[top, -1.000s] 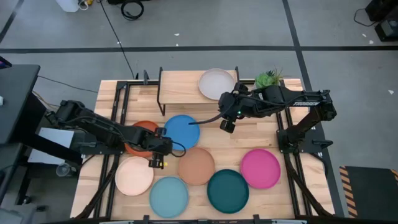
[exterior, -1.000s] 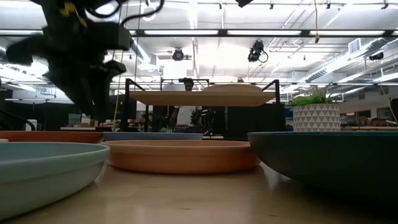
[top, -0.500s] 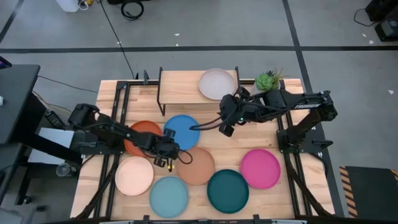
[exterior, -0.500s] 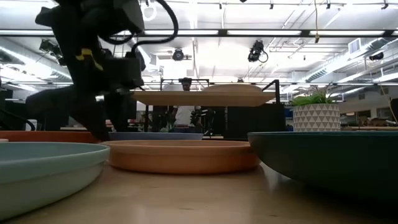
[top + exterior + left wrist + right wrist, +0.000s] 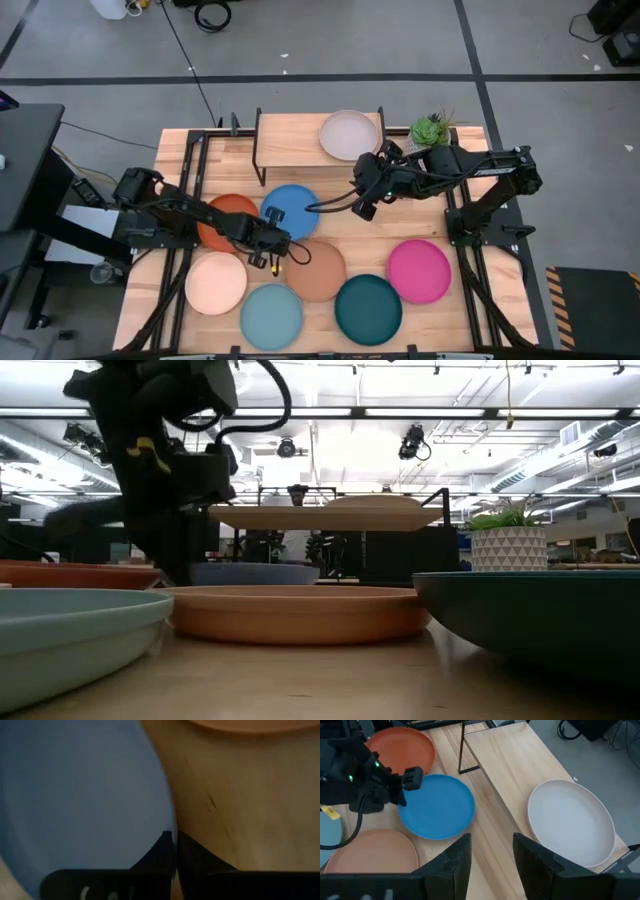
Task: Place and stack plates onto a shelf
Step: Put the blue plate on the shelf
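Observation:
The blue plate [image 5: 291,210] lies on the table in front of the shelf [image 5: 290,140], whose plank top carries the grey-white plate [image 5: 350,135]. My left gripper [image 5: 272,244] stands at the blue plate's near rim and is shut on it. My right gripper [image 5: 364,203] hangs open above bare table between the blue plate and the shelf, with nothing between its fingers [image 5: 451,862]. The orange-red [image 5: 225,218], pale peach [image 5: 215,283], tan [image 5: 316,268], light teal [image 5: 272,315], dark teal [image 5: 367,308] and magenta [image 5: 418,270] plates lie flat on the table. My left gripper [image 5: 175,847] pinches the blue plate's rim [image 5: 169,815] on its near side, one finger over the plate's inside and one outside over the wood. The fingers come from above, pointing down. The plate stays low, beside the tan plate [image 5: 295,610].
A potted plant [image 5: 432,128] stands at the shelf's right end. The shelf's left half [image 5: 505,760] is bare wood. The tan plate lies right beside my left gripper, and the orange-red plate is close on its other side.
My left gripper has gone toward the table's near right, from between the orange-red and blue plates to the blue plate's near rim. It came down there and shut on the rim. In the low view the blue plate now shows slightly higher.

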